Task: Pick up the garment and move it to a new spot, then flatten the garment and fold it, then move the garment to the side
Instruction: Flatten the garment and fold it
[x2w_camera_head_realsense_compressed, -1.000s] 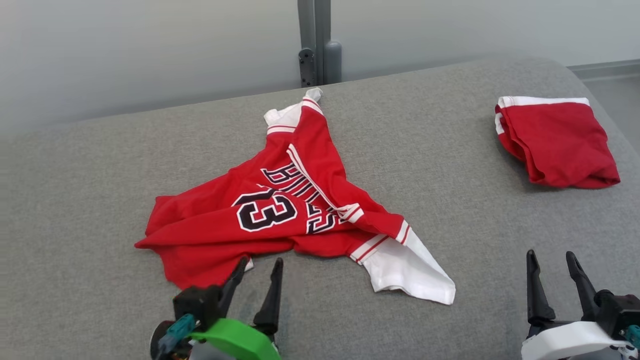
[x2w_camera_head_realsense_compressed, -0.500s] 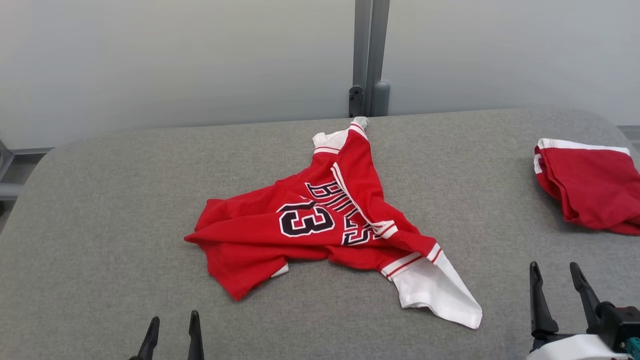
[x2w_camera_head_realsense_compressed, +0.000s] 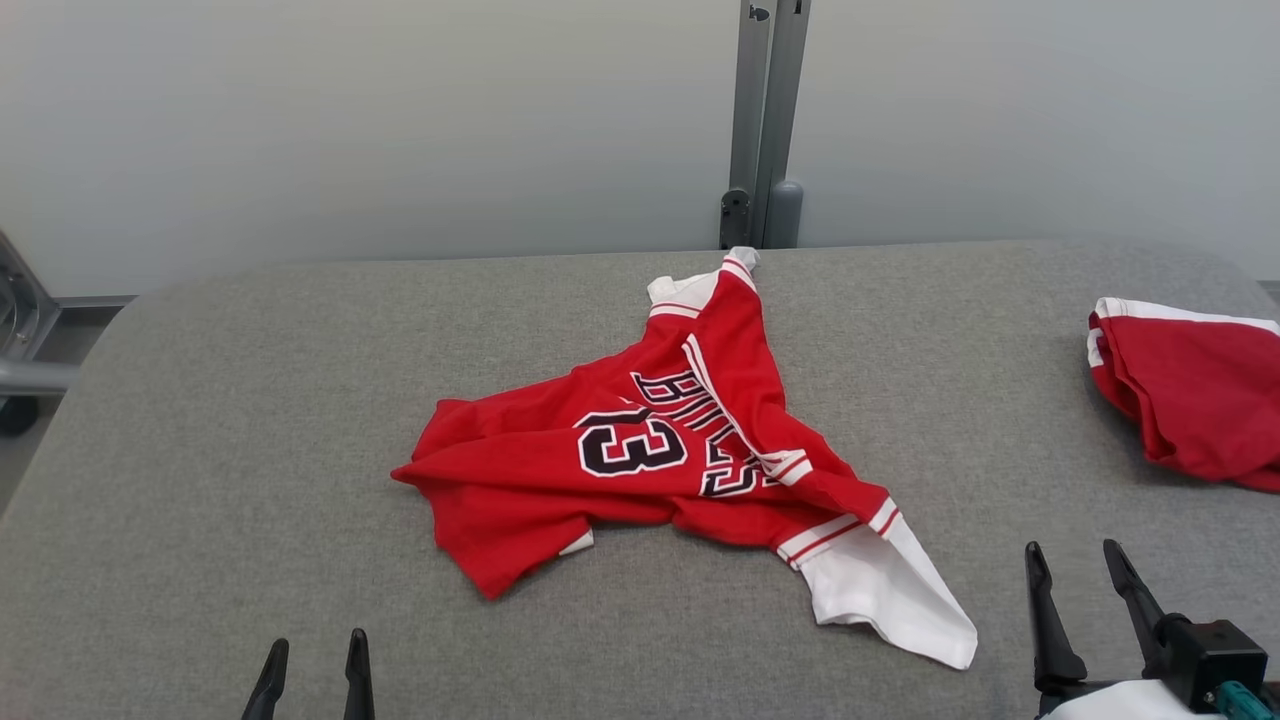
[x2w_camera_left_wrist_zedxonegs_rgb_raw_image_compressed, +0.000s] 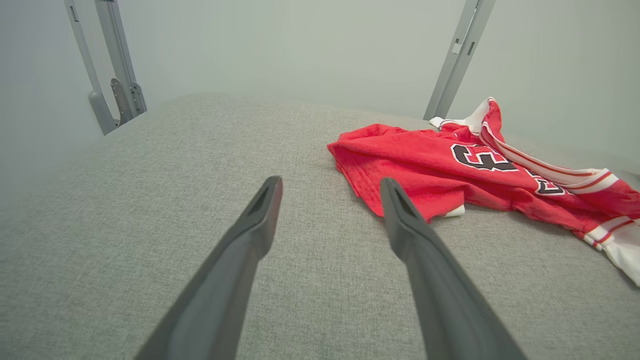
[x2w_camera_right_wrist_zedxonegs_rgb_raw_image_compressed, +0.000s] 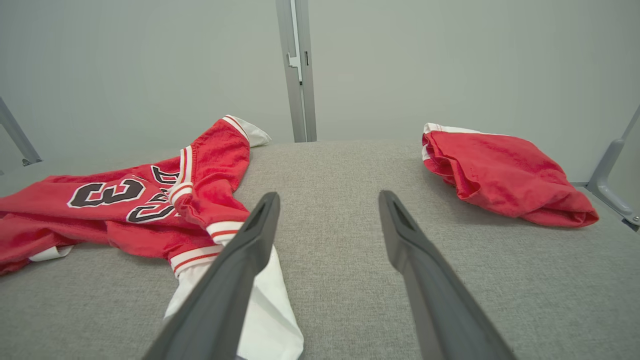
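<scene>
Head view: left tool (x2w_camera_head_realsense_compressed: 317, 642), right tool (x2w_camera_head_realsense_compressed: 1071, 547) (both spread) hover near garment (x2w_camera_head_realsense_compressed: 520, 470).

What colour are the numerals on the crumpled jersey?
Black numerals outlined in white on the red jersey; head view shows best.

One table (x2w_camera_head_realsense_compressed: 250, 450), grey fabric top, rounded corners. On it: crumpled red-and-white jersey (x2w_camera_head_realsense_compressed: 520, 470), centre; folded red garment (x2w_camera_head_realsense_compressed: 1200, 400), far right, well apart.

Mesh-knit cloth jersey (x2w_camera_head_realsense_compressed: 640, 450), coarse woven grey surface (x2w_camera_head_realsense_compressed: 250, 420), matt metal post (x2w_camera_head_realsense_compressed: 765, 110)
</scene>
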